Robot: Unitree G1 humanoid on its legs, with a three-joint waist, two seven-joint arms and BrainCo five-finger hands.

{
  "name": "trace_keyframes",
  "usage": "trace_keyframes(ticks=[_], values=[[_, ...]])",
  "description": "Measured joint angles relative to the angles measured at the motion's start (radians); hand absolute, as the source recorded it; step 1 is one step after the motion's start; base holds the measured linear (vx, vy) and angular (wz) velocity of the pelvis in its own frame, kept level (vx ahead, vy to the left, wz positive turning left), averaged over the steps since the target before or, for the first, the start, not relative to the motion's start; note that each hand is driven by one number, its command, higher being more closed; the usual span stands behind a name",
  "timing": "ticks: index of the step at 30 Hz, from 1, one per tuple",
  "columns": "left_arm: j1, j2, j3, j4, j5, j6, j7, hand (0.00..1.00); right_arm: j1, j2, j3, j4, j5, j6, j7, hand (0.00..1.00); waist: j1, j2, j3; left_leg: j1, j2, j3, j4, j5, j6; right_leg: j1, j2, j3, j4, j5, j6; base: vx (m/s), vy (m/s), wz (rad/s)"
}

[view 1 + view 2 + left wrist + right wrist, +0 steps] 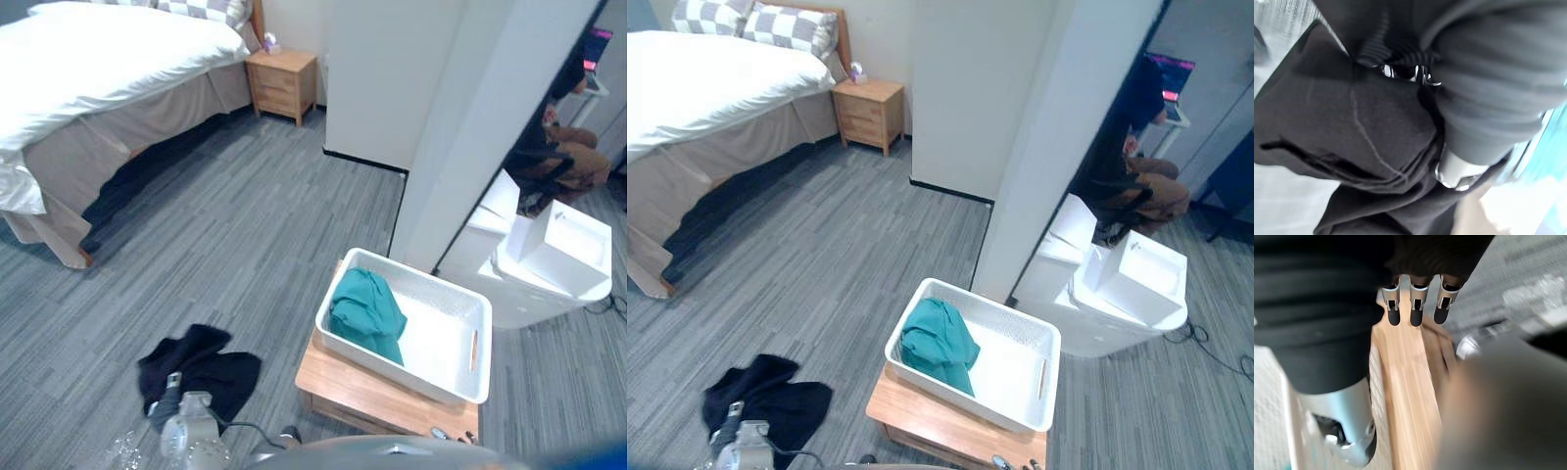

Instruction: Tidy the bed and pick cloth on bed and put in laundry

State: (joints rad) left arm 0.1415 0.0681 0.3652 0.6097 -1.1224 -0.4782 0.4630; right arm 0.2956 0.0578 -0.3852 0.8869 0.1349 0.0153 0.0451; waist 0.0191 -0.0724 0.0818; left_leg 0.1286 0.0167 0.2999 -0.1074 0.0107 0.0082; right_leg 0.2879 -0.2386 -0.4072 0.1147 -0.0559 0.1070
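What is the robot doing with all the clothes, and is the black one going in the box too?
The robot is tidying up laundry. A teal cloth already lies in the white basket, which sits on a low wooden table. The left hand is buried in a dark cloth held up above the floor, beside the table, not yet in the basket. The right hand is open and holds nothing, over the table's edge.
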Motion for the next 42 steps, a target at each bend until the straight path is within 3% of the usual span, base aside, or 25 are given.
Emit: trace_keyframes(ticks=[2, 5, 8, 12, 16, 17, 22, 27, 30, 32, 37, 40, 42], values=[[-0.063, 0.034, 0.078, -0.014, 0.000, -0.077, 0.096, 1.00, 0.001, 0.002, 0.004, 0.005, 0.016, -0.002, 0.005, 0.00, -0.003, -0.002, -0.008, 0.008, -0.003, -0.029, 0.000, -0.006, 0.003, -0.002, -0.003, -0.013, 0.036, 0.020, -0.027, 0.18, 0.048, 0.29], [-0.094, 0.076, 0.160, -0.124, 0.040, -0.127, 0.192, 1.00, 0.004, 0.002, 0.015, 0.006, 0.020, -0.019, 0.012, 0.00, -0.003, 0.002, -0.010, 0.025, -0.012, -0.043, 0.001, -0.020, 0.001, -0.004, -0.005, -0.009, 0.052, 0.005, -0.039, 0.17, 0.004, 0.11], [-0.117, 0.129, 0.235, -0.232, 0.156, -0.139, 0.265, 1.00, 0.005, -0.022, 0.052, 0.021, 0.020, -0.056, 0.011, 0.00, -0.004, 0.016, -0.017, 0.028, -0.021, -0.042, 0.002, -0.017, 0.006, -0.001, 0.017, 0.010, 0.009, -0.029, -0.055, 0.16, -0.062, -0.07], [-0.131, 0.148, 0.237, -0.398, 0.301, -0.137, 0.262, 1.00, 0.002, -0.055, 0.069, 0.054, 0.029, -0.090, -0.001, 0.00, -0.009, 0.046, -0.040, 0.027, -0.015, -0.031, 0.007, -0.005, -0.010, 0.012, 0.031, 0.032, -0.012, -0.022, -0.059, 0.12, -0.128, 0.03], [-0.131, 0.142, 0.193, -0.581, 0.448, -0.119, 0.185, 1.00, 0.017, -0.080, 0.070, 0.065, 0.031, -0.121, -0.007, 0.00, -0.009, 0.073, -0.074, 0.029, 0.016, 0.029, 0.007, 0.012, -0.029, 0.001, 0.053, 0.096, -0.008, -0.022, -0.059, 0.09, -0.164, -0.14], [-0.132, 0.142, 0.158, -0.630, 0.501, -0.100, 0.137, 1.00, 0.020, -0.085, 0.072, 0.065, 0.029, -0.132, -0.002, 0.00, -0.009, 0.081, -0.077, 0.030, 0.032, 0.051, 0.007, 0.017, -0.035, -0.005, 0.066, 0.120, -0.010, -0.022, -0.059, 0.03, -0.144, -0.29], [-0.132, 0.134, -0.014, -0.675, 0.658, -0.031, -0.013, 1.00, 0.022, -0.097, 0.088, 0.064, 0.029, -0.154, 0.013, 0.00, -0.017, 0.092, -0.086, 0.029, 0.080, 0.130, 0.005, 0.031, -0.057, -0.045, 0.105, 0.211, -0.015, -0.022, -0.059, -0.03, -0.150, -0.46], [-0.132, 0.125, -0.176, -0.652, 0.750, 0.047, -0.134, 1.00, 0.013, -0.101, 0.129, 0.053, 0.026, -0.158, 0.010, 0.00, -0.061, 0.094, -0.079, 0.030, 0.107, 0.220, 0.001, 0.040, -0.069, -0.089, 0.131, 0.291, -0.048, -0.028, -0.062, -0.13, -0.132, -0.72], [-0.148, 0.128, -0.291, -0.617, 0.802, 0.073, -0.207, 1.00, 0.019, -0.095, 0.173, 0.054, 0.027, -0.159, -0.004, 0.00, -0.086, 0.060, -0.073, 0.030, 0.088, 0.261, 0.000, 0.054, -0.069, -0.108, 0.110, 0.310, -0.051, -0.103, -0.049, -0.17, -0.134, -0.42], [-0.148, 0.095, -0.405, -0.590, 0.855, 0.084, -0.257, 1.00, 0.031, -0.106, 0.184, 0.055, 0.031, -0.152, -0.013, 0.00, -0.107, 0.072, -0.064, 0.036, 0.096, 0.262, 0.000, 0.063, -0.078, -0.113, 0.118, 0.312, -0.038, -0.119, -0.056, -0.19, -0.075, -0.03], [-0.147, 0.052, -0.495, -0.590, 0.909, 0.084, -0.297, 1.00, 0.040, -0.130, 0.185, 0.053, 0.037, -0.152, -0.026, 0.00, -0.115, 0.102, -0.067, 0.032, 0.118, 0.272, 0.000, 0.069, -0.073, -0.125, 0.141, 0.339, -0.039, -0.121, -0.051, -0.08, -0.038, -0.08], [-0.147, 0.052, -0.524, -0.590, 0.933, 0.085, -0.298, 1.00, 0.054, -0.127, 0.186, 0.053, 0.037, -0.151, -0.031, 0.00, -0.113, 0.099, -0.069, 0.028, 0.123, 0.289, 0.000, 0.070, -0.075, -0.136, 0.150, 0.358, -0.042, -0.119, -0.049, 0.02, -0.011, -0.17], [-0.149, 0.053, -0.533, -0.589, 0.949, 0.112, -0.277, 1.00, 0.054, -0.125, 0.185, 0.053, 0.037, -0.151, -0.030, 0.00, -0.117, 0.096, -0.072, 0.027, 0.122, 0.299, 0.000, 0.067, -0.082, -0.143, 0.147, 0.372, -0.047, -0.102, -0.033, 0.09, 0.005, -0.19]])
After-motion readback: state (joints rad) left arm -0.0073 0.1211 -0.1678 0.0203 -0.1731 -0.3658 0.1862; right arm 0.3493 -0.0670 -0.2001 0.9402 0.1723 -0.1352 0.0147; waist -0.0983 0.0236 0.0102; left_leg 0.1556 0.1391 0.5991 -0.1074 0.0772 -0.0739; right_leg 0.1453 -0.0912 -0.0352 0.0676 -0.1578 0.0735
